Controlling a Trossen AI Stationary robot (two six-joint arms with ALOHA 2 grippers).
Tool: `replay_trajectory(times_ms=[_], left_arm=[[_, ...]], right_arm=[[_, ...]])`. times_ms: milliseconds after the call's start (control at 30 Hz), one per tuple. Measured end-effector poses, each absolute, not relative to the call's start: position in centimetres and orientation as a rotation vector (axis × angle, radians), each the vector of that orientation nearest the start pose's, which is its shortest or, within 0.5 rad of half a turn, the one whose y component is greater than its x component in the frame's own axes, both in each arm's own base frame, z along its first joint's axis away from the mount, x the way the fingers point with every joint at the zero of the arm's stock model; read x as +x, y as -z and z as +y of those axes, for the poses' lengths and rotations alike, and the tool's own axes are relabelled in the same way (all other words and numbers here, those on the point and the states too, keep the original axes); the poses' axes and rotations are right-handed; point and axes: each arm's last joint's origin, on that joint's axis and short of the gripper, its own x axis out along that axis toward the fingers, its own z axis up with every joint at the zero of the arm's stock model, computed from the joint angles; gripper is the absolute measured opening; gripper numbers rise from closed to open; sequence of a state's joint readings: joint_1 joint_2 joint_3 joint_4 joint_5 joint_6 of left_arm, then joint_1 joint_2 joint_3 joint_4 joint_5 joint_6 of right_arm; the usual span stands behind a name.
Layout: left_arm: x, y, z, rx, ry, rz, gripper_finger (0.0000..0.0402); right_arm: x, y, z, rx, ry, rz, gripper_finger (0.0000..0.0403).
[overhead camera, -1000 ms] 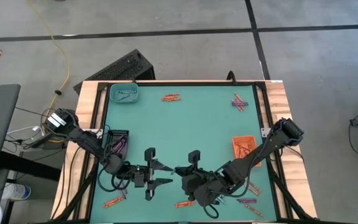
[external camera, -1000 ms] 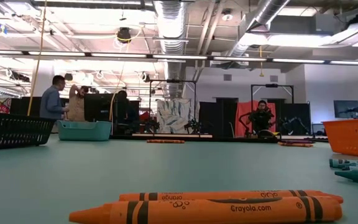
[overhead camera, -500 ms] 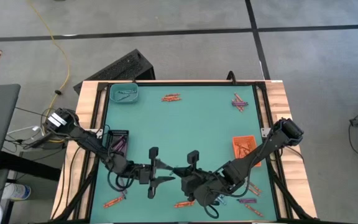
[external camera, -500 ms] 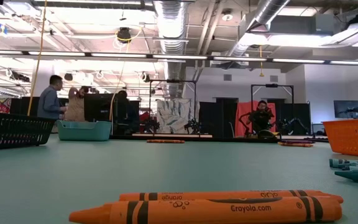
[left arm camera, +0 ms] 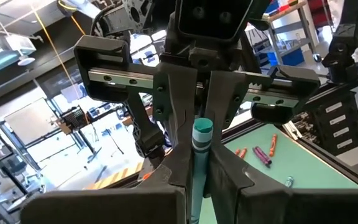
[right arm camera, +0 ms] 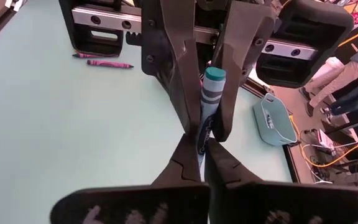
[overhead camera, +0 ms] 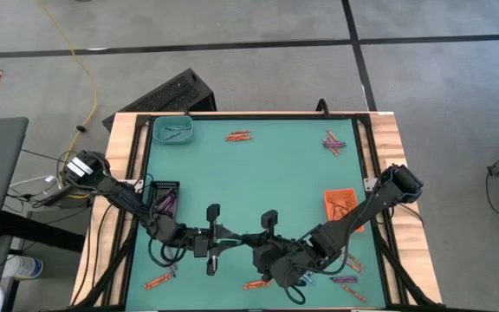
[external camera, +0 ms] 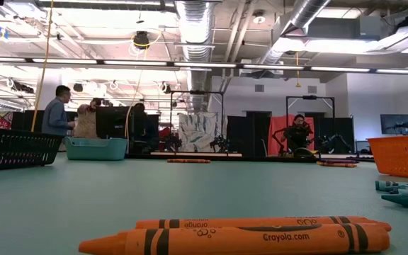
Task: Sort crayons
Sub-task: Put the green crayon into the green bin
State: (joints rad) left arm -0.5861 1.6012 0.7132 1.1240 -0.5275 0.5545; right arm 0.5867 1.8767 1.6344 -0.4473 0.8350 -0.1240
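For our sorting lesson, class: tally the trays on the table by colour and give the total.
Teal tray: 1
Black tray: 1
Orange tray: 1
Total: 3

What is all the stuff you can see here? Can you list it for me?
table: one, teal top, wooden edges
teal tray: one, far left corner
black tray: one, left side
orange tray: one, right side
loose crayons: many, orange, purple and teal, in small piles along the far and near edges
teal crayon: one, gripped by both grippers, near middle
left gripper: one, dark, shut on the teal crayon
right gripper: one, dark, shut on it too
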Motion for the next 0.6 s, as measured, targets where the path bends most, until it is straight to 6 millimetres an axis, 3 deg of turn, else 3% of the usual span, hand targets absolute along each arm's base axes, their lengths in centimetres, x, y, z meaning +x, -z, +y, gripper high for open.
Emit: replay_trajectory(times_ms=[133, 333, 467, 600], left_arm=[[27.5, -23.5, -16.4, 0.434, -0.028, -0.179, 0.0007], [27.8, -22.5, -15.6, 0.53, -0.126, -0.032, 0.0005], [28.3, -21.7, -12.9, 0.592, -0.201, 0.162, 0.0005], [28.9, -20.6, -8.8, 0.563, -0.217, 0.365, 0.0005]], right_arm=[[36.2, -29.7, 20.8, -0.554, 0.226, 0.57, 0.0034], [36.4, -28.7, 18.1, -0.502, 0.329, 0.689, 0.0153], [36.7, -27.5, 15.6, -0.458, 0.418, 0.767, 0.0221], [36.9, -26.4, 14.2, -0.446, 0.457, 0.804, 0.0244]])
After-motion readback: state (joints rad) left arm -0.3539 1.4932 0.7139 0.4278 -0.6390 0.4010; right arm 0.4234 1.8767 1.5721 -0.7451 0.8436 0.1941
